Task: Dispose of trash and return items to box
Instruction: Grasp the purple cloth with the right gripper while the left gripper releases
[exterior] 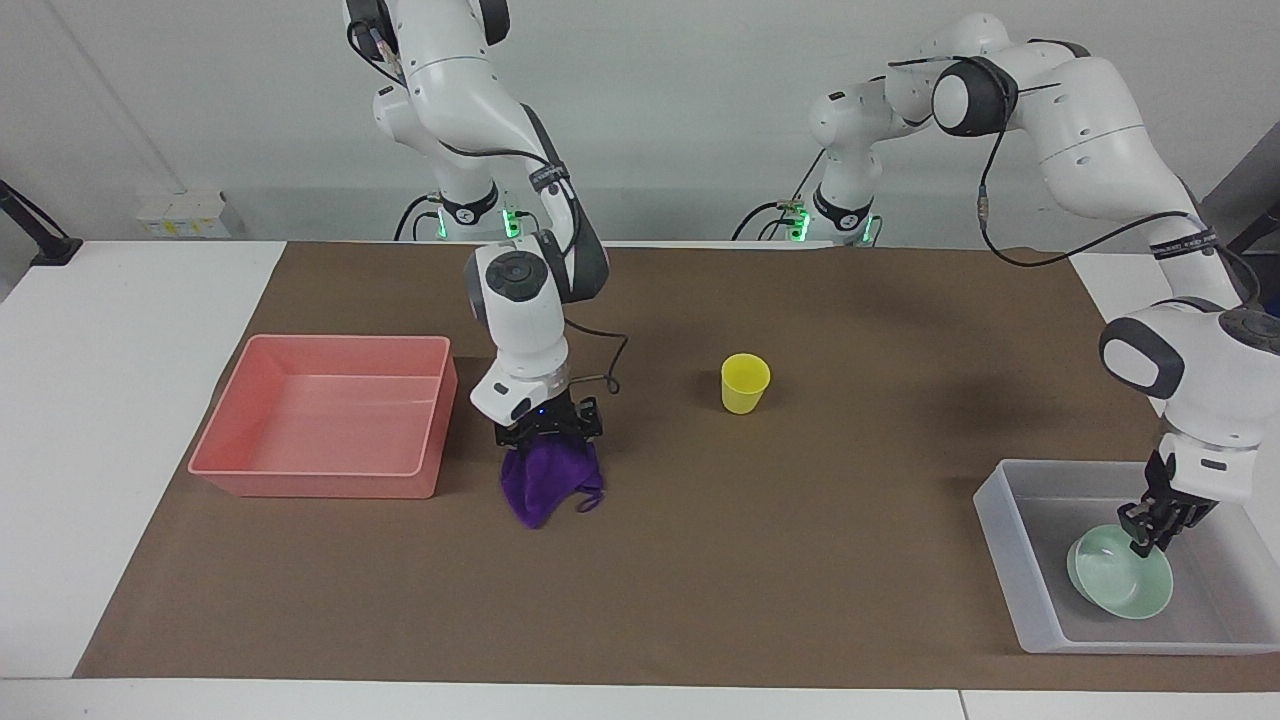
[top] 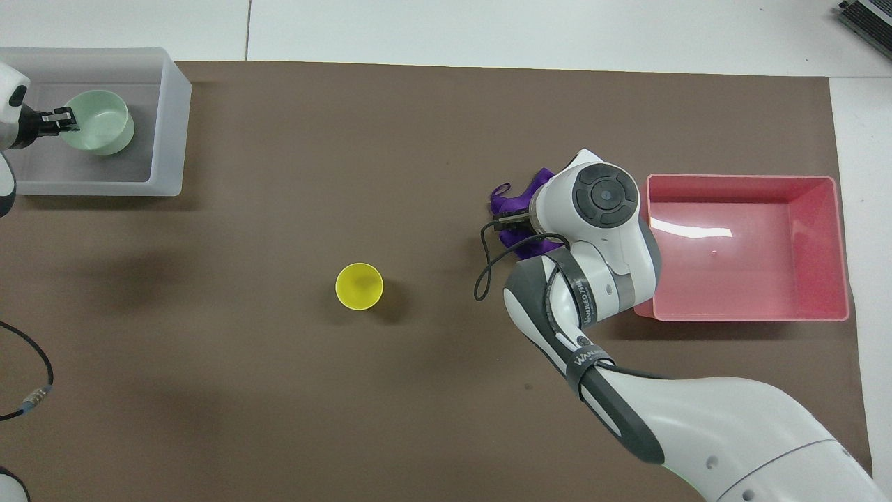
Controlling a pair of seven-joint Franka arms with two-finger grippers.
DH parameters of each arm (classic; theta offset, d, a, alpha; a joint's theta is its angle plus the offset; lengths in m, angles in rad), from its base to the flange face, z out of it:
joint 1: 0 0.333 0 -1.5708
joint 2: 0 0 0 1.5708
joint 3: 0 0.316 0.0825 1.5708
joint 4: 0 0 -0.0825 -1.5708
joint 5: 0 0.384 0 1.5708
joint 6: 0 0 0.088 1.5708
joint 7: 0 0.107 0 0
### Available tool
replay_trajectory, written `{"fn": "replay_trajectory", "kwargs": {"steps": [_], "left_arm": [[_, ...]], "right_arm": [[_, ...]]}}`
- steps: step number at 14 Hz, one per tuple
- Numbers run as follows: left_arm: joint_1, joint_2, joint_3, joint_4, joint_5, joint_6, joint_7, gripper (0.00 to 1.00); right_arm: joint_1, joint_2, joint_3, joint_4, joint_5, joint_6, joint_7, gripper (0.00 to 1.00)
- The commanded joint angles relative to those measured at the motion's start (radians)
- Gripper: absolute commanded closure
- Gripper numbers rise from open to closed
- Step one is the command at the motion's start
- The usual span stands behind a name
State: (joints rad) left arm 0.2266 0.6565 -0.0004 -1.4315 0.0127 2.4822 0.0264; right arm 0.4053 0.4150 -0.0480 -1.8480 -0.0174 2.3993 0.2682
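Note:
The purple cloth [exterior: 543, 486] lies on the brown mat beside the pink bin; part of it shows in the overhead view [top: 511, 202]. My right gripper [exterior: 548, 443] is down on the top of the cloth; in the overhead view its own wrist hides it. The yellow cup [exterior: 745, 383] stands upright mid-mat, also in the overhead view [top: 359, 286]. My left gripper [exterior: 1148, 538] is opening at the rim of the mint-green bowl [exterior: 1120, 587], which is tilted low inside the translucent tray [exterior: 1003, 535]. The overhead view shows that gripper [top: 61, 120], the bowl [top: 101, 132] and the tray [top: 174, 132].
The pink bin [exterior: 325, 415] sits empty at the right arm's end of the table, beside the cloth; it also shows in the overhead view [top: 749, 247]. The left arm's own cable [top: 28, 390] hangs over the mat's edge.

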Motion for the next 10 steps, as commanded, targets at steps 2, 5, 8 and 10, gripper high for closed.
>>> {"fn": "replay_trajectory", "kwargs": {"steps": [2, 5, 8, 10], "left_arm": [[-0.013, -0.076, 0.003, -0.036, 0.006, -0.041, 0.017, 0.29], [-0.062, -0.222, 0.003, -0.102, 0.004, -0.167, 0.015, 0.00], [-0.105, -0.421, 0.002, -0.309, 0.004, -0.178, 0.015, 0.00], [-0.153, -0.520, 0.002, -0.419, 0.004, -0.210, 0.000, 0.00]], "right_arm": [[-0.006, 0.004, 0.000, -0.033, -0.004, 0.023, -0.067, 0.20], [-0.016, 0.001, -0.001, -0.030, -0.001, -0.018, -0.043, 1.00], [-0.016, -0.034, -0.009, -0.004, -0.003, -0.090, 0.014, 1.00], [-0.042, -0.112, -0.010, -0.004, -0.003, -0.159, 0.014, 1.00]]}}
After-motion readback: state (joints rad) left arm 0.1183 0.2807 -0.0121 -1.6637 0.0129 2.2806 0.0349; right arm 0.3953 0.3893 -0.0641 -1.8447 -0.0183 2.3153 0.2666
